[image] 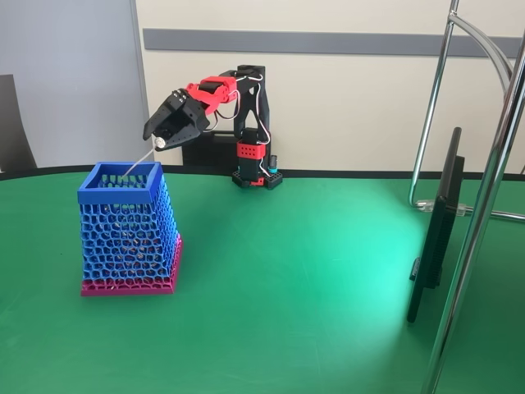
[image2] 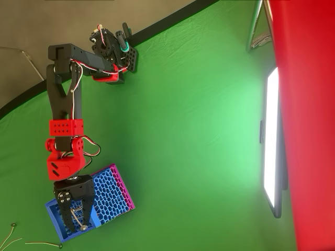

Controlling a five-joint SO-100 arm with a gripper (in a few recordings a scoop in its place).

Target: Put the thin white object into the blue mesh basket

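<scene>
The blue mesh basket [image: 127, 234] stands upright on its pink base at the left of the green table; in the overhead view the basket [image2: 112, 194] is at the lower left. My black gripper [image: 164, 135] hangs just above the basket's back right rim, part open at the knob end of the thin white object [image: 141, 160]. The stick slants down to the left, and its lower tip reaches inside the basket's open mouth. From overhead, my gripper [image2: 79, 224] lies over the basket's opening with the stick's knob [image2: 82, 228] at its tips.
The arm's base [image: 256, 174] stands at the table's back edge. A dark flat screen [image: 435, 238] and chrome stand poles [image: 484, 205] occupy the right side. Other thin white sticks [image2: 39, 243] lie past the basket at the overhead view's bottom left.
</scene>
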